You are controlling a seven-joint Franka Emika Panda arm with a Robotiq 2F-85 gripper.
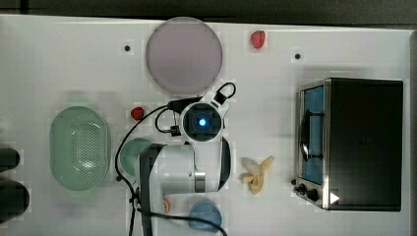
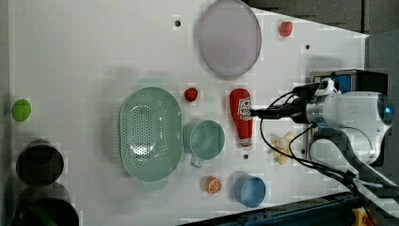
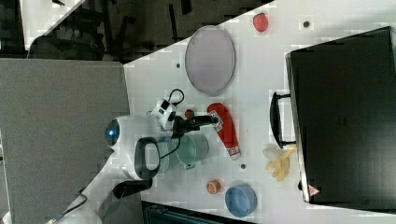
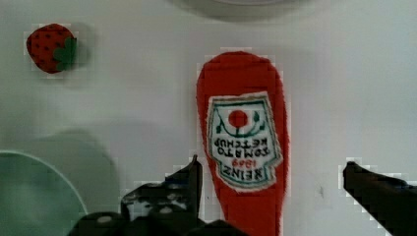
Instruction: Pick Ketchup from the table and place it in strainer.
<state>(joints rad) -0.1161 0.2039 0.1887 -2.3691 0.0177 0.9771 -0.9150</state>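
Note:
The Ketchup [image 2: 241,113] is a red bottle with a white label, lying flat on the white table between the lilac plate and the green cup. It also appears as the Ketchup [image 3: 226,128] in the right view. My gripper [image 4: 273,167] hangs above it, open. Its two dark fingers [image 4: 189,179] stand wide apart, one on each side of the Ketchup [image 4: 243,137], not touching it. From the side, the gripper [image 2: 256,113] sits over the bottle's label. The strainer [image 1: 81,147], a pale mint oval basket with a perforated floor, stands empty at the top view's left, also seen as the strainer [image 2: 150,134].
A lilac plate [image 1: 183,55] lies beyond the bottle. A green cup [image 2: 204,140] stands between the bottle and the strainer. Strawberries [image 1: 137,113] [image 1: 258,39], a banana [image 1: 256,174], an orange slice [image 2: 213,185] and a blue bowl [image 2: 250,190] lie around. A toaster oven [image 1: 354,142] stands at the top view's right.

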